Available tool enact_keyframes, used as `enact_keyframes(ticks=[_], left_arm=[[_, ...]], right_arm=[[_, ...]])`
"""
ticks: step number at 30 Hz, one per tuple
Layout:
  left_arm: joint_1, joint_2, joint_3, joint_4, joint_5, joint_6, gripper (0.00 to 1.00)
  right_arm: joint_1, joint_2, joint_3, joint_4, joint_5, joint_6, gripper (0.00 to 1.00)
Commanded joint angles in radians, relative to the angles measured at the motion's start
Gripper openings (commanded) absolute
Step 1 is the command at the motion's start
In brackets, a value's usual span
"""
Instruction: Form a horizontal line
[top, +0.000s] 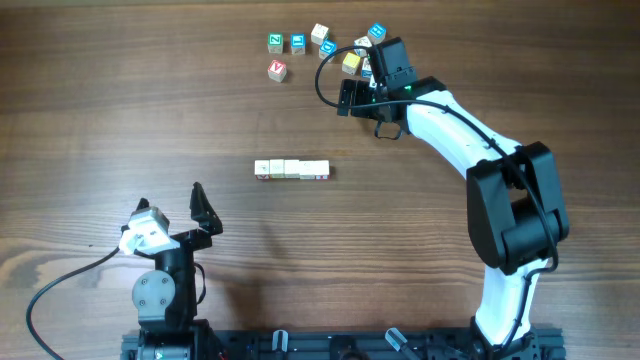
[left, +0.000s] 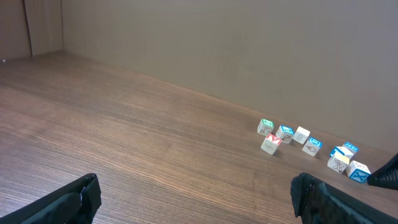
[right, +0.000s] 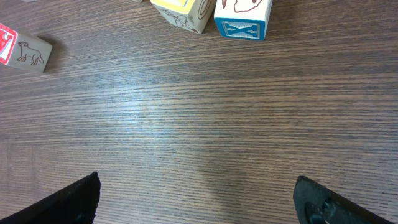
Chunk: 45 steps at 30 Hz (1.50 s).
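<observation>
The horizontal line is a short row of cream-white cubes set edge to edge at mid-table. It shows in neither wrist view. My right gripper is open and empty at the far loose cubes. In the right wrist view its fingers are spread over bare wood, with a yellow-topped cube and a blue X cube just ahead. My left gripper is open and empty near the front left. The left wrist view shows only bare wood between its fingers.
Loose cubes lie at the far edge: green, blue, cream, red, yellow, blue. The same cluster shows in the left wrist view. A red-faced cube lies at the left of the right wrist view.
</observation>
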Motion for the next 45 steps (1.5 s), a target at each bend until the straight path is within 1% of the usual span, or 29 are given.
enact_keyframes(ticks=[1,14,17,21,22,27,29,33,34,35,36,37,40,41,45], left_arm=[[0.006,0.004,-0.002,-0.003,-0.002,0.023,1.00],[0.006,0.004,-0.002,-0.003,-0.002,0.023,1.00],[0.006,0.004,-0.002,-0.003,-0.002,0.023,1.00],[0.006,0.004,-0.002,-0.003,-0.002,0.023,1.00],[0.006,0.004,-0.002,-0.003,-0.002,0.023,1.00],[0.006,0.004,-0.002,-0.003,-0.002,0.023,1.00],[0.006,0.004,-0.002,-0.003,-0.002,0.023,1.00],[0.006,0.004,-0.002,-0.003,-0.002,0.023,1.00],[0.006,0.004,-0.002,-0.003,-0.002,0.023,1.00],[0.006,0.004,-0.002,-0.003,-0.002,0.023,1.00],[0.006,0.004,-0.002,-0.003,-0.002,0.023,1.00],[0.006,0.004,-0.002,-0.003,-0.002,0.023,1.00],[0.006,0.004,-0.002,-0.003,-0.002,0.023,1.00],[0.006,0.004,-0.002,-0.003,-0.002,0.023,1.00],[0.006,0.004,-0.002,-0.003,-0.002,0.023,1.00]], right_arm=[[0.003,0.019,-0.002,0.002,0.013,0.000,1.00],[0.003,0.005,-0.002,0.003,0.013,-0.002,1.00],[0.006,-0.094,-0.002,0.001,0.013,-0.002,1.00],[0.006,-0.328,-0.002,0.002,0.013,-0.002,1.00],[0.006,-0.410,-0.002,0.002,0.013,-0.002,1.00],[0.006,-0.608,-0.002,0.002,0.013,-0.002,1.00],[0.006,-0.638,-0.002,0.002,0.013,-0.002,1.00],[0.006,-0.618,-0.002,0.001,0.013,-0.002,1.00],[0.005,-0.606,-0.002,-0.019,0.013,-0.001,1.00],[0.003,-0.584,-0.002,-0.079,0.013,-0.002,1.00],[0.004,-0.549,-0.003,-0.183,0.013,-0.002,1.00],[0.005,-0.545,-0.016,-0.198,0.013,-0.002,1.00],[0.005,-0.578,-0.055,-0.137,0.013,-0.002,0.98],[0.005,-0.609,-0.079,-0.090,0.013,-0.002,1.00],[0.005,-0.739,-0.163,-0.003,0.013,-0.002,1.00]])
